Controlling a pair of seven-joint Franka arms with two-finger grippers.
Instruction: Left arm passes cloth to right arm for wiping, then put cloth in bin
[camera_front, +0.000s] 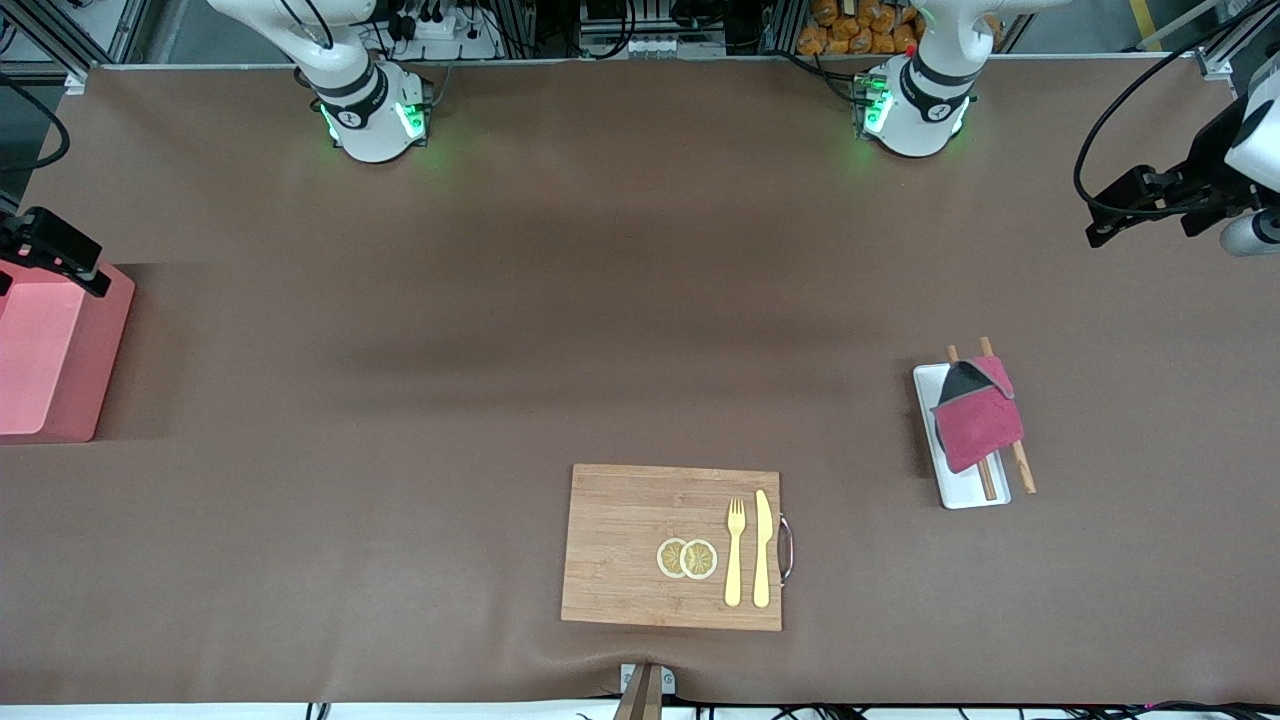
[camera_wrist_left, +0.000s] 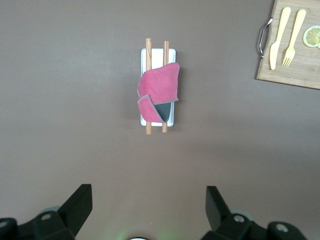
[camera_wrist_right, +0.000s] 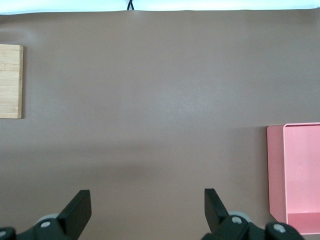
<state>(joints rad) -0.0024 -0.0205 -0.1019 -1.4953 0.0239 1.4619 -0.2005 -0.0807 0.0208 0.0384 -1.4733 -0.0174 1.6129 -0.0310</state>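
The cloth (camera_front: 978, 424), draped over two wooden sticks (camera_front: 1019, 464) on a white tray (camera_front: 932, 420) near the left arm's end of the worktop, looks soft and light, so we judge its folded-up corner the best hold for our left hand (camera_wrist_left: 149, 202), which hangs wide open above it, while the right hand (camera_wrist_right: 147, 202) waits wide open by the bin (camera_front: 45, 355).

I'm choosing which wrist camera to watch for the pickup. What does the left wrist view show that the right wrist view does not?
Only the left wrist view: the cloth draped over two wooden sticks on the white tray, the fork, the knife, a lemon slice, and the open left gripper.

Only the right wrist view: the bin and the open right gripper.

Both: the brown table and part of the wooden board.
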